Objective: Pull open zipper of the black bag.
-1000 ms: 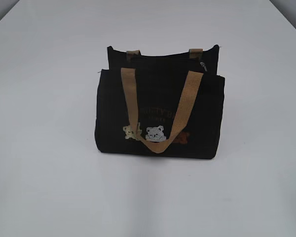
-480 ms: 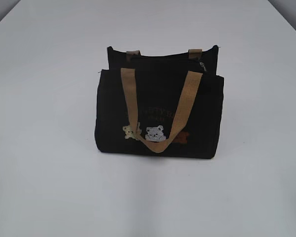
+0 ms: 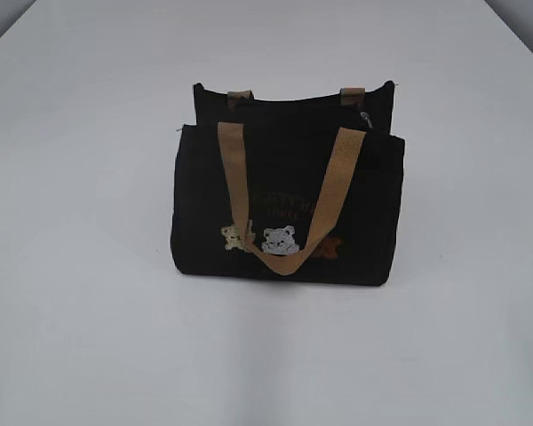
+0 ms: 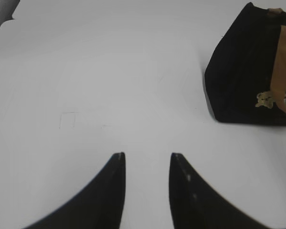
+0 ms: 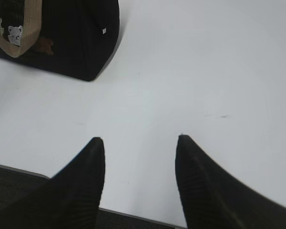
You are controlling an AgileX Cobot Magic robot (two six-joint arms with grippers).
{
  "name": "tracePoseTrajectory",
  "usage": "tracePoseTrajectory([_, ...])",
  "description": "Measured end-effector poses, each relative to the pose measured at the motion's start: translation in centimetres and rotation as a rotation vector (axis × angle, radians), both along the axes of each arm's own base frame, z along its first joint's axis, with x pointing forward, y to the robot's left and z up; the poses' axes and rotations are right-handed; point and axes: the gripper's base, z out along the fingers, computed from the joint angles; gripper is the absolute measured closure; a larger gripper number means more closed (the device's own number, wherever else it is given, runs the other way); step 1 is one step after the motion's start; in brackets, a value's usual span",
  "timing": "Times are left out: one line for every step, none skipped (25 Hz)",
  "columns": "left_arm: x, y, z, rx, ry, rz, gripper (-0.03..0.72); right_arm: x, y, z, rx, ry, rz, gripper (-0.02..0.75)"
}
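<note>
The black bag (image 3: 284,209) stands upright in the middle of the white table, its front with the bear patches facing the exterior camera. One tan handle (image 3: 284,257) hangs down over the front. The zipper runs along the top edge, and its small silver pull (image 3: 366,117) shows at the right end. Neither gripper appears in the exterior view. My left gripper (image 4: 147,155) is open and empty over bare table, with the bag (image 4: 248,71) ahead to its right. My right gripper (image 5: 139,138) is open and empty, with the bag (image 5: 71,33) ahead to its left.
The white table (image 3: 89,337) spreads around the bag on all sides. Its near edge (image 5: 19,169) runs just under my right gripper's fingers, with dark floor below. A table corner (image 4: 9,19) shows far left in the left wrist view.
</note>
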Motion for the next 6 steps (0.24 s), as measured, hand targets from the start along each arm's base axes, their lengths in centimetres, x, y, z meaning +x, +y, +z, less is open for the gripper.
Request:
tracePoseTrajectory([0.00,0.00,0.00,0.000,0.000,0.000,0.449,0.00,0.00,0.00,0.000,0.000,0.000,0.356])
tracePoseTrajectory([0.00,0.00,0.00,0.000,0.000,0.001,0.449,0.00,0.00,0.00,0.000,0.000,0.000,0.356])
tracePoseTrajectory([0.00,0.00,0.00,0.000,0.000,0.001,0.449,0.00,0.00,0.00,0.000,0.000,0.000,0.356])
tracePoseTrajectory([0.00,0.00,0.00,0.000,0.000,0.001,0.450,0.00,0.00,0.00,0.000,0.000,0.000,0.356])
tracePoseTrajectory([0.00,0.00,0.00,0.000,0.000,0.001,0.449,0.00,0.00,0.00,0.000,0.000,0.000,0.356])
tracePoseTrajectory([0.00,0.00,0.00,0.000,0.000,0.001,0.449,0.00,0.00,0.00,0.000,0.000,0.000,0.356])
